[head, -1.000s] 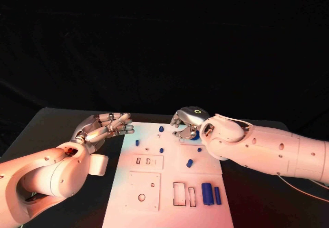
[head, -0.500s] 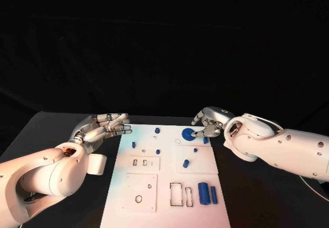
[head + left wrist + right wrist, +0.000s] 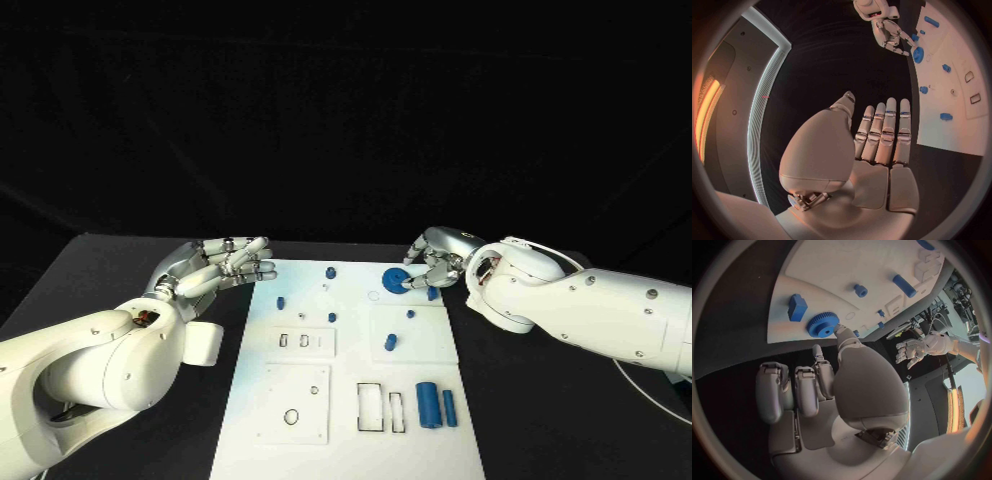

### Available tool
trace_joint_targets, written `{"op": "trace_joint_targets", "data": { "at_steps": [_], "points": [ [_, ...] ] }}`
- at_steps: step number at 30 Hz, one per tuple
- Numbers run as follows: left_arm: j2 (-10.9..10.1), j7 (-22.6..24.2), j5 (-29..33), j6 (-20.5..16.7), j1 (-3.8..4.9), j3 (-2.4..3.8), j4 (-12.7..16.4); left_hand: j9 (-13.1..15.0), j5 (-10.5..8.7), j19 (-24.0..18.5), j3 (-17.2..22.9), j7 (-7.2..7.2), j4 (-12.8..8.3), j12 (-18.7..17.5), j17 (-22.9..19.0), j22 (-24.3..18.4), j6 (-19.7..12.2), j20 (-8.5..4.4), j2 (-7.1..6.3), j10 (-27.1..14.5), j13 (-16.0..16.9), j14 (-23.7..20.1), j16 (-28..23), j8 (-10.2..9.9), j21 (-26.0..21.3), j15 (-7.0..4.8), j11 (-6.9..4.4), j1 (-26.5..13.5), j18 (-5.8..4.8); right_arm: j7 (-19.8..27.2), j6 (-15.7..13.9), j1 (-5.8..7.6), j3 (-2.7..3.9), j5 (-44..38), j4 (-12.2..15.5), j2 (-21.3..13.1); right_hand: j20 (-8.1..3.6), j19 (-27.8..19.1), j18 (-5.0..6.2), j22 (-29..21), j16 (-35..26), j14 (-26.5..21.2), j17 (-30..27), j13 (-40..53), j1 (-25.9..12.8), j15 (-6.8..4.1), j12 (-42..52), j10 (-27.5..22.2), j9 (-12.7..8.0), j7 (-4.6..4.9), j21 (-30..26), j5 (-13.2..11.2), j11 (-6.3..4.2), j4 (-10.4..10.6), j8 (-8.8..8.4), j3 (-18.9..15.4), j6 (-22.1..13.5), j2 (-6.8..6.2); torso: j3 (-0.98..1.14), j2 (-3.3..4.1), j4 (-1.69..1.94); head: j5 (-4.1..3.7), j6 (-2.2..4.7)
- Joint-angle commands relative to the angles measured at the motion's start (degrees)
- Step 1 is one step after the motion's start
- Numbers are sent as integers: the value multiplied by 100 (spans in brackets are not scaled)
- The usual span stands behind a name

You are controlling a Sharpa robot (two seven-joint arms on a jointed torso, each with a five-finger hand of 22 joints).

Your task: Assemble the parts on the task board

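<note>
Near edge of the white board (image 3: 433, 455): two blue cylinders lying side by side, the thick cylinder (image 3: 427, 404) and the thin cylinder (image 3: 450, 408), just beside two empty rectangular slots. Mid board: one slanted blue peg (image 3: 389, 342), then small blue studs, I count about six across the middle and far part, some too small to be sure of. Far edge: one blue gear (image 3: 394, 279), lying flat on the board near the right corner, with one blue block (image 3: 797, 307) just beside it. My right hand (image 3: 440, 258) is at the gear, thumb tip touching its rim in the right wrist view, other fingers curled in beside it; not gripping it as far as I can tell. My left hand (image 3: 224, 264) hovers off the board's left edge over the dark surface (image 3: 87, 280), fingers straight and together, holding nothing. Step, I judge: seating the gear at the far corner. Next move calls for a firm pinch on the gear and lining it up over its post, left hand free to steady the board.
</note>
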Motion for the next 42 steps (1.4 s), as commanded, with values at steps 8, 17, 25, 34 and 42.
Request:
{"op": "trace_joint_targets", "data": {
  "at_steps": [8, 17, 25, 34, 42],
  "points": [
    [16, 15, 14, 119, 8, 5, 10, -10, -34, -1, -41, 22, 3, -33, 8, 7, -4, -6, -8, -6, -6, -7, -39, -28, 31, 43, 13, 19, 53, -16, 239, -30, -4, 92, -190, 214, 11, 39, -125, 636, 52, 490, 1045, 282, 70, 42, 99, 64, 22, 2, 53, 56, 31, 41, 58, -41, -46, 18, -5, -3, 5, -12, -28],
    [11, 6, 14, 124, 8, 5, 13, -12, -35, -4, -44, 19, 1, -42, 9, 8, -5, -5, -6, -7, -6, -8, -47, -34, 33, 43, 12, 22, 53, -23, 267, -53, -9, 27, -286, 309, 13, 44, -127, 646, 62, 493, 1064, 346, 89, 44, 158, 98, 31, 2, 58, 58, 32, 52, 77, -48, -47, 28, -1, -4, -5, -5, -38],
    [11, -3, 14, 135, 8, 5, 14, -12, -35, -4, -44, 19, 1, -42, 9, 8, -5, -5, -6, -7, -6, -8, -47, -34, 33, 43, 12, 22, 53, -25, 272, -65, -11, 1, -392, 378, 17, 47, -128, 654, 72, 497, 1084, 359, 133, 47, 170, 94, 43, 3, 61, 58, 33, 57, 105, -42, -49, 55, -1, -2, 4, 2, -47],
    [8, -15, 14, 144, 8, 5, 17, -14, -35, -6, -45, 19, 0, -50, 9, 9, -7, -5, -1, -9, -6, -9, -53, -39, 36, 44, 12, 24, 53, -40, 301, -89, -17, -117, -482, 434, 19, 55, -130, 672, 81, 499, 1100, 392, 238, 47, 197, 94, 67, 1, 68, 56, 32, 39, 158, -4, -35, 110, 0, -2, -4, -2, -53],
    [8, -24, 14, 157, 8, 5, 14, -14, -35, -6, -45, 19, 0, -50, 9, 9, -7, -5, -1, -9, -6, -9, -53, -39, 36, 44, 12, 24, 53, -64, 348, -111, -20, -352, -457, 454, 9, 95, -144, 737, 111, 512, 1165, 538, 377, 28, 327, 181, 122, -35, 108, 19, 3, -9, 292, 71, 116, 178, -2, -3, -1, -3, -63]
  ]
}}
